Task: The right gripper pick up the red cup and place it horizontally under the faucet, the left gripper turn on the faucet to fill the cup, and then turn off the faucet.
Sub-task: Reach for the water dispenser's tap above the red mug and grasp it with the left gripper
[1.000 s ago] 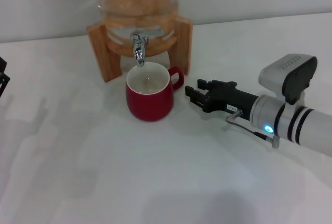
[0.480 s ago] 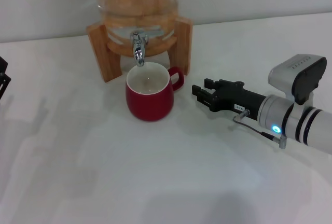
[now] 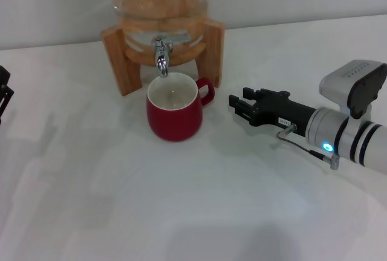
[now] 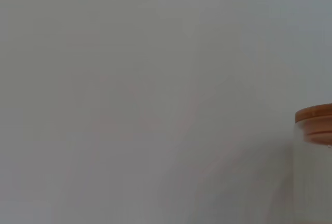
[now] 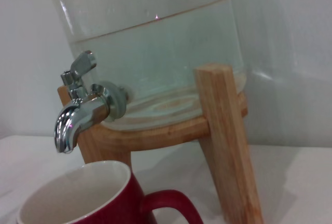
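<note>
My right tool (image 3: 237, 107) lies low over the white tabletop (image 3: 181, 212), nearest to me on my right side, its black fingers parted and holding nothing — their tips point at the red cup (image 3: 175, 113) but stand clear of its loop handle, with bare tabletop between. The cup sits upright on the tabletop, its white inside showing, directly beneath the spout of the chrome faucet (image 3: 161, 55); the right wrist view shows the spout just above the cup's rim, not touching it, and I see no water running. Behind the faucet stands the glass water dispenser (image 5: 155, 37) on its wooden stand (image 3: 208, 46), the lever top of the faucet tilted up. Far off at the left edge sits my left tool (image 3: 3, 95), only a sliver of black in view, so I cannot tell how its fingers stand.

I judge the placing step done and the filling step next. That calls for my left tool to cross to the faucet, take the small lever squarely, and turn it without nudging the cup out from under the spout.
</note>
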{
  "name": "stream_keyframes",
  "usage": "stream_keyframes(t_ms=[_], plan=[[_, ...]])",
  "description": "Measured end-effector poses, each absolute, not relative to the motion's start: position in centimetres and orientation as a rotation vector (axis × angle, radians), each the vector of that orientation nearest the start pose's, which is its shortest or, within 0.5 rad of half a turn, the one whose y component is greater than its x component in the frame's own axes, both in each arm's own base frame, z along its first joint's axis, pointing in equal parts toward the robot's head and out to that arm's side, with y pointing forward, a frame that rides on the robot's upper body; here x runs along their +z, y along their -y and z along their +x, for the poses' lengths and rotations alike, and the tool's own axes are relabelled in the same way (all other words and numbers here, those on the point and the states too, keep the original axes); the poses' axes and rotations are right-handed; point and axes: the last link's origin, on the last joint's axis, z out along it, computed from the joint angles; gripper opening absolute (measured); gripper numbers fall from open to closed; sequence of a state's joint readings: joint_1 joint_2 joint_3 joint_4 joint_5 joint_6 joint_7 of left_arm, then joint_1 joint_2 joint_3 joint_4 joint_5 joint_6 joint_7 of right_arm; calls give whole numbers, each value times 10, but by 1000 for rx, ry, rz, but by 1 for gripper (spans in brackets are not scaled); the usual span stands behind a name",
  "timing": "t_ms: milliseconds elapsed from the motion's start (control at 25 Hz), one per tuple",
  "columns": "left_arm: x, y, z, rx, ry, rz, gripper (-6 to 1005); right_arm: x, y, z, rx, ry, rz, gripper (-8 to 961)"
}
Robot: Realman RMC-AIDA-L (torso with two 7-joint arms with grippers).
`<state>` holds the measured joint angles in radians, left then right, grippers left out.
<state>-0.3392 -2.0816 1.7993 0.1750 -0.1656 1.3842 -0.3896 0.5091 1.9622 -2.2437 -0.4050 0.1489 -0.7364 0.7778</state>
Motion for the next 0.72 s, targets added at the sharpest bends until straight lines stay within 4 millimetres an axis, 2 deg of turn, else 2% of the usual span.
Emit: stream_keyframes(t_ms=[320, 720], plan=[[-2, -301, -315, -972, 486, -1659, 848, -56, -365, 288, 686, -857, -2125, 398], [-1, -304, -314, -969, 486, -1660, 848, -30, -378, 293, 721, -820, -2042, 398]])
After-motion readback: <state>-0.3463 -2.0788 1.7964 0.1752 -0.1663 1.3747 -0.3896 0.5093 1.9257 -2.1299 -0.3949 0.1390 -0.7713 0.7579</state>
